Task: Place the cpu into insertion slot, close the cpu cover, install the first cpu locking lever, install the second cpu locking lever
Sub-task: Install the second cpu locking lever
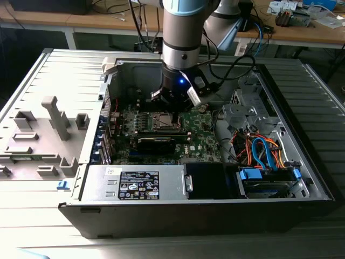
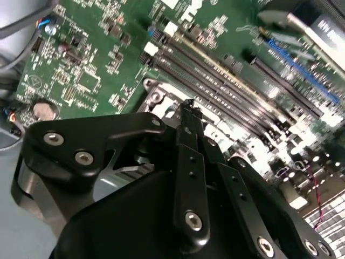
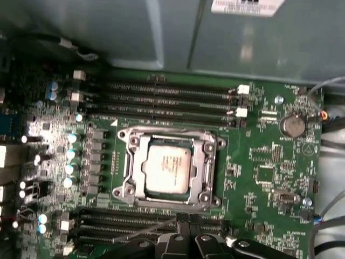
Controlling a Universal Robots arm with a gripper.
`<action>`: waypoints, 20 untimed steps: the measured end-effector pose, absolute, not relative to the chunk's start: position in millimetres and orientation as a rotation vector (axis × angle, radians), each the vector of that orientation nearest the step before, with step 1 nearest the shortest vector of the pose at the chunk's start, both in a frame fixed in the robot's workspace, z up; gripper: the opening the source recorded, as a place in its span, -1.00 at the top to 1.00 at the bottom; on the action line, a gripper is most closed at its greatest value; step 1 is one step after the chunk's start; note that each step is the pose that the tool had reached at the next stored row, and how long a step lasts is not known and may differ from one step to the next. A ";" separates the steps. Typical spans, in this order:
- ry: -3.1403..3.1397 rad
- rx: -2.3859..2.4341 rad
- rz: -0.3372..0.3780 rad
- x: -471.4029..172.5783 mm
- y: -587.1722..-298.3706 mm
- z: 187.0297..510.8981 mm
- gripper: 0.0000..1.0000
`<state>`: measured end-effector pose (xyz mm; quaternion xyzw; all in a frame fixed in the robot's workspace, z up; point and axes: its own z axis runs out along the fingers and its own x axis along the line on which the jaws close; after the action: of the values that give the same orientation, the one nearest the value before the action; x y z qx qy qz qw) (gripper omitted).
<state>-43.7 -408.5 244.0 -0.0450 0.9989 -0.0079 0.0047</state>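
The cpu (image 3: 168,168), a silver-grey square chip, lies flat in the insertion slot (image 3: 133,186) on the green board. Over it rests the cpu cover (image 3: 207,162), a silver frame whose window shows the chip's top. My gripper (image 3: 184,218) hovers beside the socket over the black memory slots, its black fingers pressed together with nothing between them. In the second wrist view the gripper (image 2: 188,105) points its tips at the socket's silver rim (image 2: 156,97). In the exterior view the gripper (image 1: 171,102) hangs just above the insertion slot (image 1: 161,122) inside the open computer case.
Long black memory slots (image 3: 161,94) flank the socket on two sides. A power supply (image 1: 137,183) and a drive cage with blue and orange cables (image 1: 264,156) line the case front. The case wall (image 1: 105,91) rises at the exterior view's left, beside a grey fixture tray (image 1: 43,135).
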 end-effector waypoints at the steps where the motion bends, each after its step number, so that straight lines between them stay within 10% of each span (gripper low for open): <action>1: 3.129 -0.141 -0.022 -43.7 -410.0 242.7 0.79; 20: 3.118 -0.140 0.181 -67.3 -433.4 240.9 0.79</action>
<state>-67.3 -433.4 240.9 -0.0447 0.9973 0.0579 0.0078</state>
